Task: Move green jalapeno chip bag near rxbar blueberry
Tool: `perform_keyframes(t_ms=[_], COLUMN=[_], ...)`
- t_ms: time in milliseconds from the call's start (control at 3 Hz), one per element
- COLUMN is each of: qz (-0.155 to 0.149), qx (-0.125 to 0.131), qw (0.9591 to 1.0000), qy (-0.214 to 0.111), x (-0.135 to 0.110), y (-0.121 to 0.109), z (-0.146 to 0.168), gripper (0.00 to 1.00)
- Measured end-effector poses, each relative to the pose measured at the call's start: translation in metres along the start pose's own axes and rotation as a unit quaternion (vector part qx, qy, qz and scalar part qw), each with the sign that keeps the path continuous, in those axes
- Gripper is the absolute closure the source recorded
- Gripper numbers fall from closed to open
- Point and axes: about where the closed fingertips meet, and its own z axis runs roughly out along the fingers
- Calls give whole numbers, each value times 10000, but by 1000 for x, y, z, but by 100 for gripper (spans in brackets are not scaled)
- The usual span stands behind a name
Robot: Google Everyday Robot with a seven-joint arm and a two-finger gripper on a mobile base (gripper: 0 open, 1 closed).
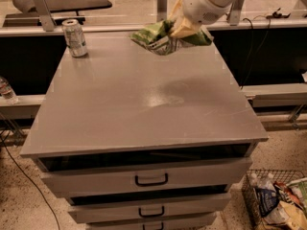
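Note:
My gripper (181,28) is shut on the green jalapeno chip bag (154,36) and holds it in the air over the far right part of the grey cabinet top (144,99). The bag is crumpled, light green with white edges, and hangs to the left and right of the cream-coloured fingers (178,29). The white arm comes in from the upper right. The rxbar blueberry does not show; it is hidden or out of view.
A silver-green drink can (75,38) stands upright at the far left corner of the cabinet top. The cabinet has drawers with black handles (151,180) at the front. A wire basket with snack bags (278,200) sits on the floor at the lower right.

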Motion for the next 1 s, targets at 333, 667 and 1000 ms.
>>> perform_keyframes(t_ms=[333, 667, 1000], qz=[-431, -571, -493], qx=[260, 719, 1216], qw=[9987, 9958, 9914], qy=[-50, -20, 5], x=[21, 54, 88], y=[-48, -97, -134], z=[20, 30, 34], gripper=[100, 100, 100])
